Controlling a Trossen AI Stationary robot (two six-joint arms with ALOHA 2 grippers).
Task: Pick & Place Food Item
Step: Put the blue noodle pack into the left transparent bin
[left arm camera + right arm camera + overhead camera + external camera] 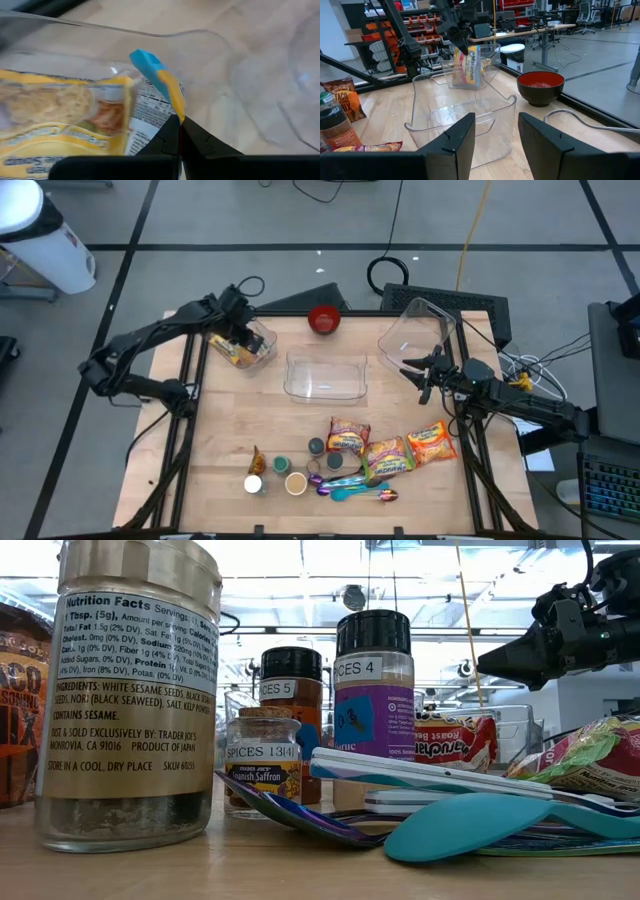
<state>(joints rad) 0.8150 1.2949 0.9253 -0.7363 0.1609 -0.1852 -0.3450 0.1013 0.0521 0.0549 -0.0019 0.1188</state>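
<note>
A yellow noodle packet (55,115) sits inside a small clear tub (252,348) at the table's far left. It also shows in the right wrist view (471,65), standing on edge. My left gripper (238,330) is over the tub, shut on the packet. My right gripper (495,135) is open and empty at the right, level with a clear bin (325,375) in the middle of the table. More food packets (388,455) lie at the near right. My left gripper pinches the packet's blue-and-yellow sealed corner (172,97) between its two fingertips. The fingers come from above, slanting down into the tub. The packet stands on edge inside the tub below the fingers (457,37); whether its lower end rests on the tub's floor I cannot tell.
A red bowl (323,320) stands at the far middle. A large clear container (415,330) is tipped at the far right, beside my right gripper. Spice jars (295,480), a brown packet (257,460) and coloured spoons (355,490) crowd the near edge.
</note>
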